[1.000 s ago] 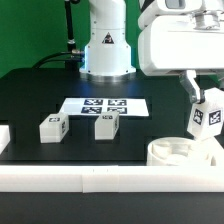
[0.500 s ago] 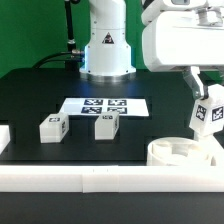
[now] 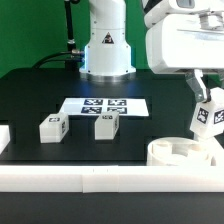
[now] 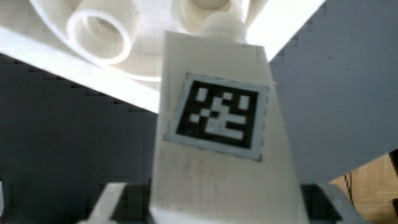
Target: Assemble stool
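The jaws pinch the rigid, probably light, slick plastic leg (image 3: 207, 117) by its top end, with the seat (image 3: 178, 152) just below them.

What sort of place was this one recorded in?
Probably a robot lab test bench: a black table edged with white rails, a fixed marker board of printed tags, and a robot arm mounted behind it, its gripper holding a tagged leg.
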You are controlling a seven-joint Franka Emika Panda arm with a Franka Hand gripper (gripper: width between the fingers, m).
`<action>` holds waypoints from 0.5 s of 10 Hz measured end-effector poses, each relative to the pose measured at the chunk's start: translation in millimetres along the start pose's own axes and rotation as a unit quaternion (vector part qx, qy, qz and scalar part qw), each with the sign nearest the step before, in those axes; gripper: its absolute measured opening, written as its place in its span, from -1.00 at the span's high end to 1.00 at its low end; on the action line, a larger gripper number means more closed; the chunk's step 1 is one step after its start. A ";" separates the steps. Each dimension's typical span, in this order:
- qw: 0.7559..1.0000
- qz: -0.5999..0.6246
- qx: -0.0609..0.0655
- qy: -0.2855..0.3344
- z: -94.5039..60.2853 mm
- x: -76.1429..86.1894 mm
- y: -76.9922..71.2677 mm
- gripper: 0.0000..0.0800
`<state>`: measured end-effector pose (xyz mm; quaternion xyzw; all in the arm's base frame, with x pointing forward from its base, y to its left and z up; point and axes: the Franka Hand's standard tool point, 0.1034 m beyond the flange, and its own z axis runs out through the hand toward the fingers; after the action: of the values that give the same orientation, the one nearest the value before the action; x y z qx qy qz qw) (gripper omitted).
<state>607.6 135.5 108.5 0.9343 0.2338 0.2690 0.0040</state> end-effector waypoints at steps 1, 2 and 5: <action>1.000 -0.001 0.000 0.000 0.2 -1.0 -0.3 0.19; 1.000 -0.001 0.000 -0.001 0.7 -2.5 -0.6 0.19; 1.000 -0.001 -0.003 -0.004 2.5 -7.6 6.9 0.19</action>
<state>606.1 126.3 103.5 0.9352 0.2337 0.2659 0.0077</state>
